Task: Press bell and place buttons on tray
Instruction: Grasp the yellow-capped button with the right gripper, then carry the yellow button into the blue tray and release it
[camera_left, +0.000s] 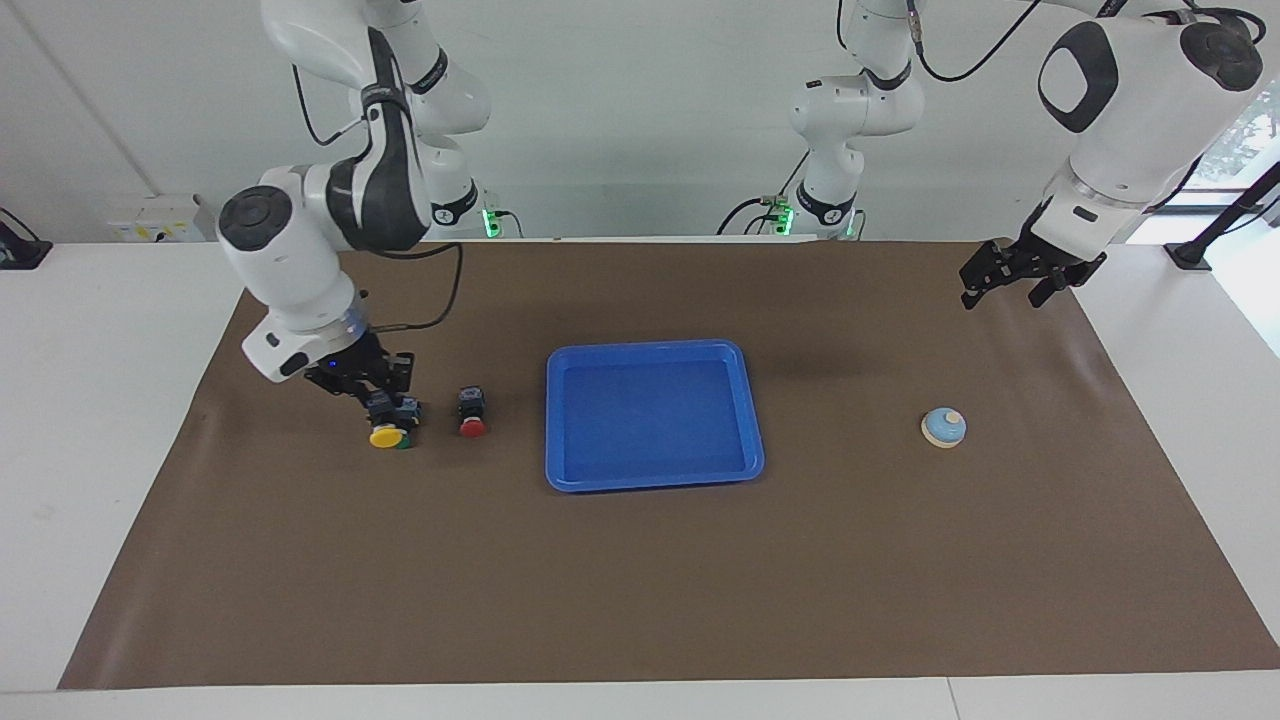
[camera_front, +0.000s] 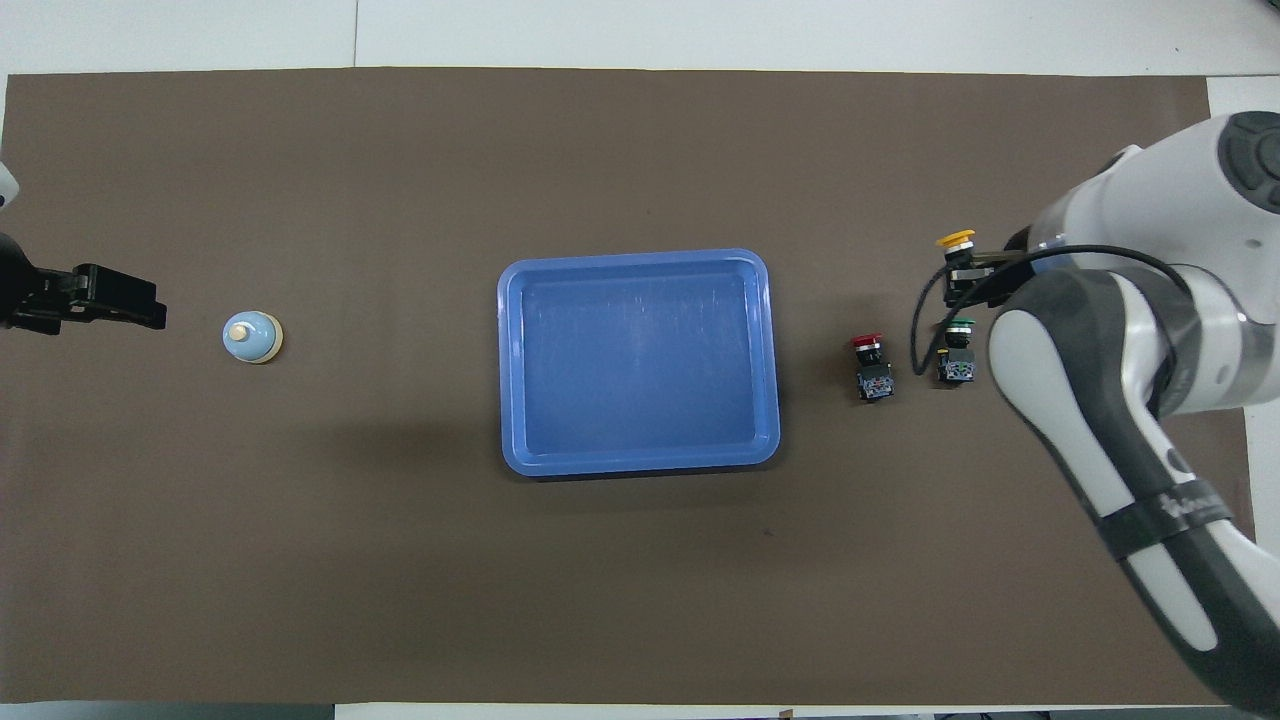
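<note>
My right gripper (camera_left: 381, 404) is shut on the black body of the yellow button (camera_left: 386, 437), which hangs in the air over the green button (camera_front: 957, 326). In the facing view the green button is almost hidden by the yellow one. The red button (camera_left: 472, 427) lies on the mat between the green button and the blue tray (camera_left: 655, 346). The tray holds nothing. The light-blue bell (camera_left: 943, 427) sits toward the left arm's end of the table. My left gripper (camera_left: 1003, 296) waits in the air, open, off to the bell's side.
A brown mat (camera_left: 640, 560) covers most of the white table. Both arm bases stand at the robots' edge of the table. The right arm's forearm (camera_front: 1100, 440) covers the mat next to the green button in the overhead view.
</note>
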